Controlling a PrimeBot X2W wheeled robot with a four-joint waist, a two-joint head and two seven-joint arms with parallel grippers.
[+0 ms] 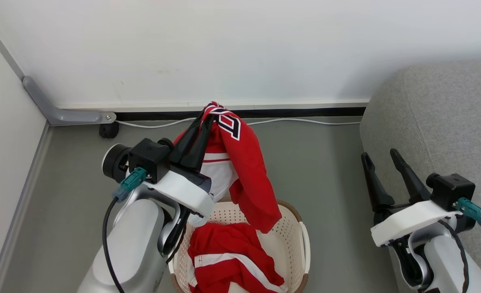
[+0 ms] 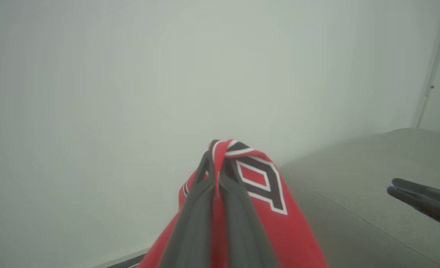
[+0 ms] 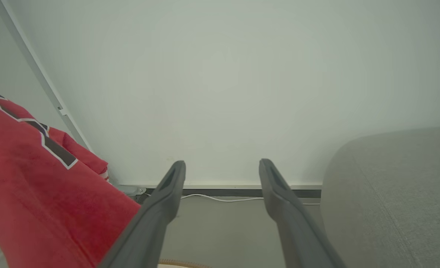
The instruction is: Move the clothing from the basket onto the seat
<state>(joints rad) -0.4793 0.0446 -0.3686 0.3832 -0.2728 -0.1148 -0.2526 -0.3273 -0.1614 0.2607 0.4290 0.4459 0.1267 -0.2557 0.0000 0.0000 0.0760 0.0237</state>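
Left claw [image 1: 205,118] is clamped together on the jersey [image 1: 248,171] near its lettered top. The arm is raised over the basket [image 1: 293,219], fingers angled up toward the far wall. The hem hangs low over the basket, where a second red garment [image 1: 228,256] lies. Right claw [image 1: 381,154] is apart and empty, near the sofa [image 1: 440,114].

Risk: the thin pinch slips during the swing right, or the hem snags the rim.

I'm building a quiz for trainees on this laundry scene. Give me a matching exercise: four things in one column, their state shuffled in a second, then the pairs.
1. jersey
2. left gripper
3. right gripper
4. basket

A. open, holding nothing
B. holds another red garment
C. hanging in the air
D. shut on the jersey

Pairs: 1-C; 2-D; 3-A; 4-B
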